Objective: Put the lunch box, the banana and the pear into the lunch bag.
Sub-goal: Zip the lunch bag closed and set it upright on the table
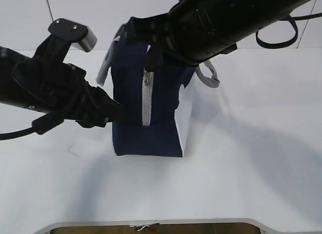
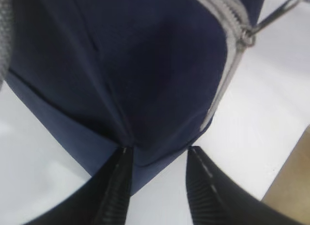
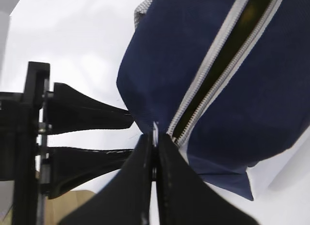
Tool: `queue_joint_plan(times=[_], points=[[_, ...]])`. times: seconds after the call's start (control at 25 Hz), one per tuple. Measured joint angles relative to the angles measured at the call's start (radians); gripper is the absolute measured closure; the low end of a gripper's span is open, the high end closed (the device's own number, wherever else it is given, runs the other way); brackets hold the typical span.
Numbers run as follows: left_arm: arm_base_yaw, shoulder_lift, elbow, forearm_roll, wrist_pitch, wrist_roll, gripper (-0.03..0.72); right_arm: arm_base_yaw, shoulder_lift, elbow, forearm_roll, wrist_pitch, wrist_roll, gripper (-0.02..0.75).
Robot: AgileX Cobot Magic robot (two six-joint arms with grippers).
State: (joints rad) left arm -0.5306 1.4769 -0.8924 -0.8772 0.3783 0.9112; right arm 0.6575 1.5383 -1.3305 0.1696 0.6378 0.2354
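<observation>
The navy lunch bag [image 1: 151, 131] stands upright in the middle of the white table, its grey zipper [image 1: 147, 100] running down the side that faces me. My left gripper [image 1: 119, 113] is half open and closing at the bag's left side [image 2: 155, 142], not yet gripping it. My right gripper [image 1: 149, 60] reaches across from the upper right and is shut on the zipper pull [image 3: 155, 129]. In the right wrist view the zipper [image 3: 213, 70] gapes above the pull and shows a dark inside. The lunch box, the banana and the pear are out of view.
Grey webbing handles hang off the bag's left [image 1: 104, 68] and right [image 1: 211, 75] sides. A black cable loop [image 1: 276, 40] hangs from the right arm. The table's front edge [image 1: 151, 223] runs along the bottom. The left gripper's fingers [image 3: 92, 113] lie below and to the left of the right gripper.
</observation>
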Motion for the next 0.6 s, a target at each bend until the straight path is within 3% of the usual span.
queue_joint_plan(times=[0.08, 0.28, 0.36, 0.6], points=[[0.0, 0.012, 0.0, -0.002, 0.0, 0.0, 0.432, 0.0, 0.0, 0.0, 0.007, 0.0, 0.0, 0.726], [0.0, 0.024, 0.0, 0.0, 0.005, 0.0, 0.665, 0.0, 0.0, 0.0, 0.013, 0.0, 0.0, 0.725], [0.0, 0.024, 0.0, 0.007, 0.028, 0.0, 0.697, 0.0, 0.0, 0.0, 0.013, 0.0, 0.0, 0.726], [0.0, 0.0, 0.0, 0.063, 0.112, 0.0, 0.697, 0.0, 0.0, 0.0, 0.013, -0.004, -0.002, 0.726]])
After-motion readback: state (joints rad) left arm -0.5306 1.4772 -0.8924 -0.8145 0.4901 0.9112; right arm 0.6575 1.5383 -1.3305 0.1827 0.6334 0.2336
